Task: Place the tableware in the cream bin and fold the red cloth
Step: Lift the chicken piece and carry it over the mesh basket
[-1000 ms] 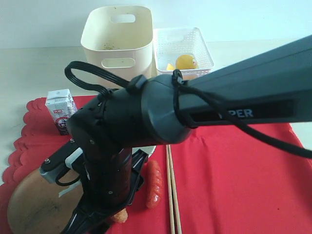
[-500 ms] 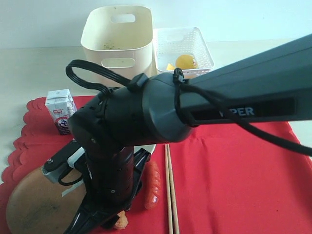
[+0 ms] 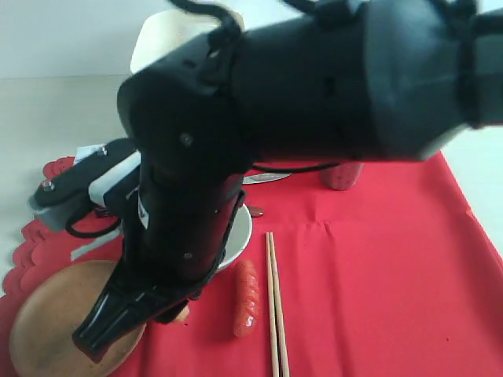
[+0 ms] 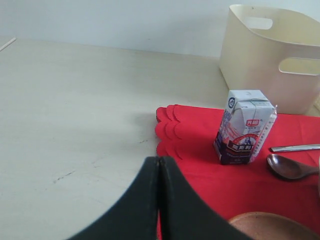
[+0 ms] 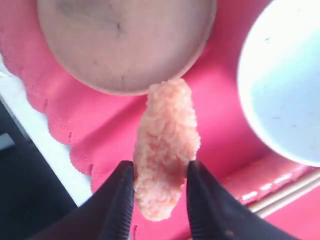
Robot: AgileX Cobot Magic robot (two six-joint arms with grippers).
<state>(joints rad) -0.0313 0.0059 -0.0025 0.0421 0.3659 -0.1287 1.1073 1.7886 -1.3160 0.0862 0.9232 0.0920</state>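
The right gripper [image 5: 160,172] is clamping its two fingers on a pale orange toy food piece [image 5: 167,135]. It is holding the piece over the red cloth [image 5: 210,150], between the rim of the wooden plate [image 5: 125,40] and the white bowl [image 5: 280,100]. Whether the piece is clear of the cloth cannot be told.

The right arm [image 3: 236,141] is reaching across to the near left and is blocking most of the scene. It is hiding nearly all of the far side and covering the left part of the bowl. The plate is lying at the near left corner of the cloth, partly under the gripper.

A toy sausage [image 3: 245,298] is lying just right of the arm. The chopsticks [image 3: 273,314] are lying side by side just right of the sausage, running near to far. A steel cup [image 3: 340,177] is standing on the far part of the cloth, its top hidden by the arm.

The left gripper [image 4: 159,165] is keeping its fingers pressed together on nothing, over the bare table [image 4: 75,100] beside the cloth's scalloped left edge. A milk carton [image 4: 245,127] is standing upright on the far left corner of the cloth. To its right, the knife [image 4: 295,148] and the spoon [image 4: 290,167] are lying on the cloth. The cream bin [image 4: 272,60] is sitting on the table beyond the carton, off the cloth.
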